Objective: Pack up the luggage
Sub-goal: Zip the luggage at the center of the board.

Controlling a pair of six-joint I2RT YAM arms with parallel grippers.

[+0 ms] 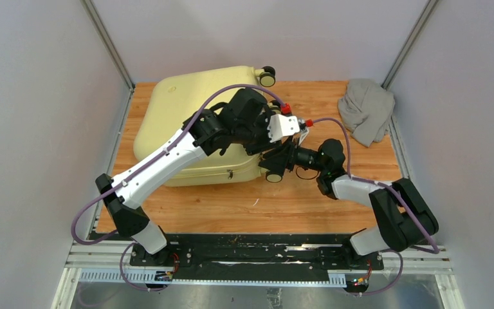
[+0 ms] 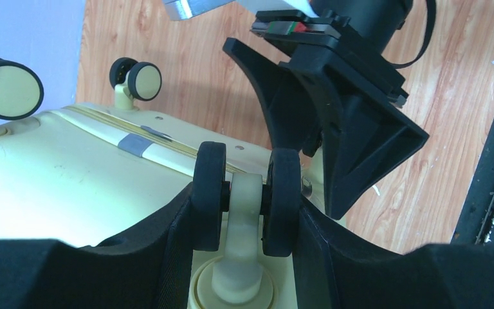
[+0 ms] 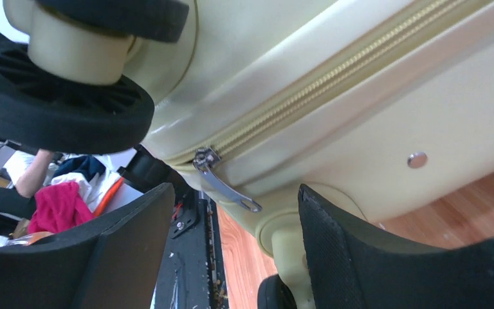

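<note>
1. Seen from above, the luggage [image 1: 180,109], a pale yellow hard-shell suitcase, lies flat on the wooden table [image 1: 231,206], left of centre in the frame. Its two halves look shut.
2. A grey garment [image 1: 366,109] lies crumpled at the upper right of the table, well apart from the case, so nothing appears to be packed yet.
3. The left gripper [image 2: 247,206] is clamped on a caster wheel [image 2: 209,193] at the case's near right corner, one finger pressed against each side of the twin wheel.
4. The right gripper [image 3: 235,193] sits at the same corner with its fingers spread apart. The metal zipper pull [image 3: 226,187] hangs between them, touching neither.
5. Judged from this, the work is at an early stage. The zip needs to be run open, the lid lifted, the garment put inside and the case closed again.
</note>
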